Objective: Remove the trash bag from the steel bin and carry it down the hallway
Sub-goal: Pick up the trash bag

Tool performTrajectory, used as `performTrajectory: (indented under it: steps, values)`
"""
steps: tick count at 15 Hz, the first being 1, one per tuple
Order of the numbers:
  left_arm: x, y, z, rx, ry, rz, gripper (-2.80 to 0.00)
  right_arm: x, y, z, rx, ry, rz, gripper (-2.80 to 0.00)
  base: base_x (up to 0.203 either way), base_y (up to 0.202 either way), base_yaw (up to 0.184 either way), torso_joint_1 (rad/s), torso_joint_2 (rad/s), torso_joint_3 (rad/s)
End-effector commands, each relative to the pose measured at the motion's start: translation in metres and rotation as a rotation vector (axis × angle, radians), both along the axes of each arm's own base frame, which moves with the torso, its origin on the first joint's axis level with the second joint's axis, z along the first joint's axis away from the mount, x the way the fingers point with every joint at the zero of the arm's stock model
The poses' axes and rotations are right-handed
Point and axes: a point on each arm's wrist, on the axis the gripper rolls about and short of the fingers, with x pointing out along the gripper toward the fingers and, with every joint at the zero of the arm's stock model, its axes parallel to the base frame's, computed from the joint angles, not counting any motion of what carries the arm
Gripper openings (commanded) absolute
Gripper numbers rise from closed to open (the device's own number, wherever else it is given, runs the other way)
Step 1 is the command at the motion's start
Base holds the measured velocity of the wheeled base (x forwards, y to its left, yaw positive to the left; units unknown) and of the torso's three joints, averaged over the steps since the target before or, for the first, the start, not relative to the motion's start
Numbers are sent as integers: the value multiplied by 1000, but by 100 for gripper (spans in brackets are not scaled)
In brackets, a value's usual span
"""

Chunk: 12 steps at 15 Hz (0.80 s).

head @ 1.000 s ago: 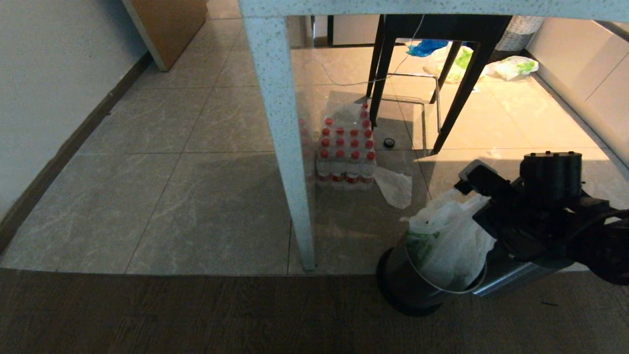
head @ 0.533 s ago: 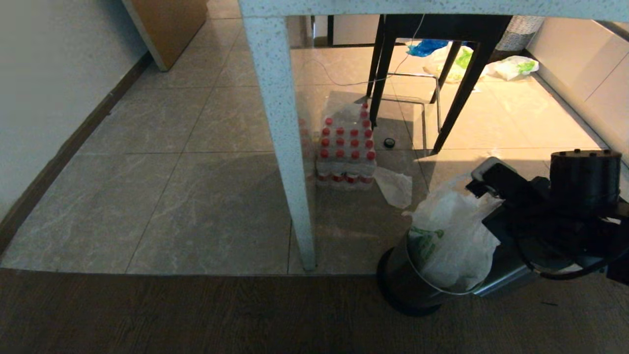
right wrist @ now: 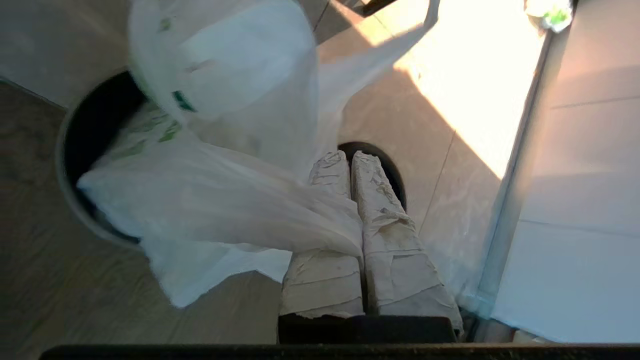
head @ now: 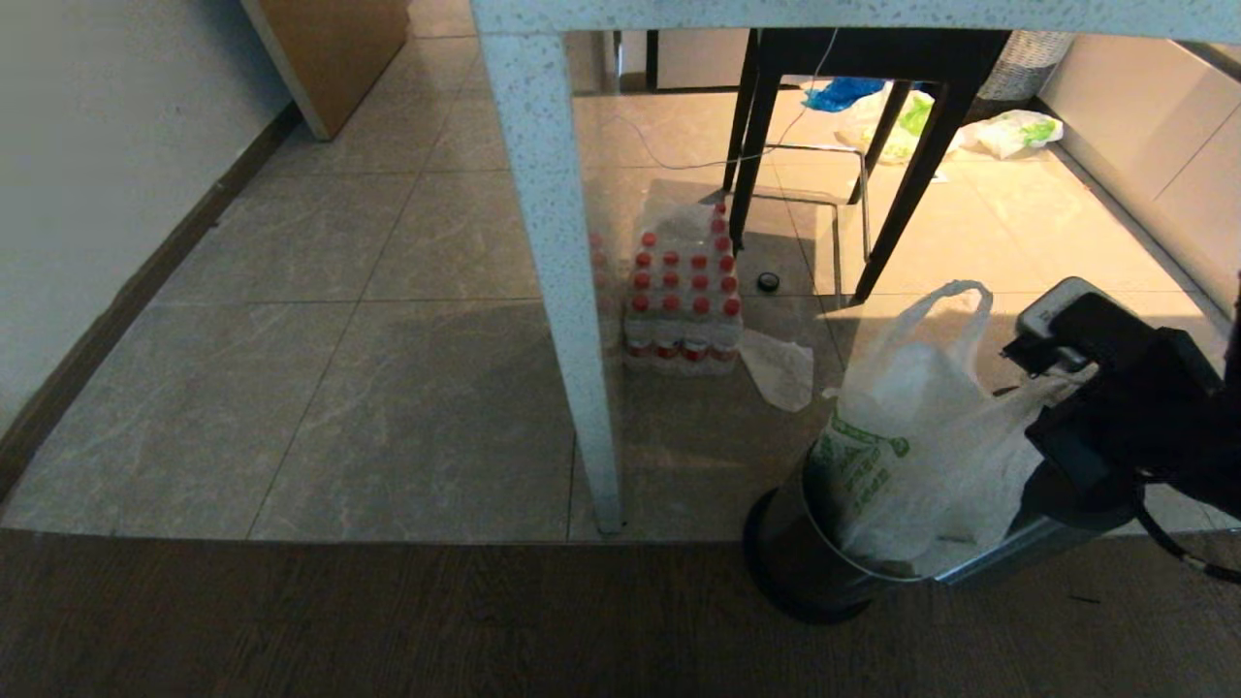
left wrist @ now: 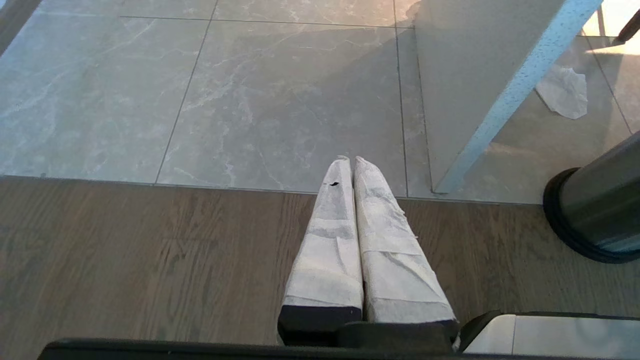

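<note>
While the right gripper (right wrist: 350, 157) keeps its jaws clenched on a stretched fold of the trash bag (head: 911, 456), the bag rises partly out of the steel bin (head: 810, 567) — its lower end inside the rim, one loop handle standing free above. Pinched plastic runs between the jaws about midway along their length. Beside the wood floor's edge, the left gripper (left wrist: 348, 160) hangs idle, jaws pressed together and empty.

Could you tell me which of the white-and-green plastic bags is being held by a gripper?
The trash bag in the steel bin; the right gripper pinches it.
</note>
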Motion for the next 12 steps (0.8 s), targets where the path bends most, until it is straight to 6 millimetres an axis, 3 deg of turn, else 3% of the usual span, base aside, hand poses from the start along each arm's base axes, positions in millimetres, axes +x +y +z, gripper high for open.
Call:
performTrajectory:
  steps: [1,6,12]
  values:
    - [0,0,0,0,-3,0,-280,-19,-5,14,44,-53,-5,-280,0,0,0,0,0,0]
    - [0,0,0,0,-3,0,-280,-46,-14,28,231,-71,-46,-280,0,0,0,0,0,0]
    - [0,0,0,0,-2,0,-280,-78,-26,49,546,-232,-113,-280,0,0,0,0,0,0]
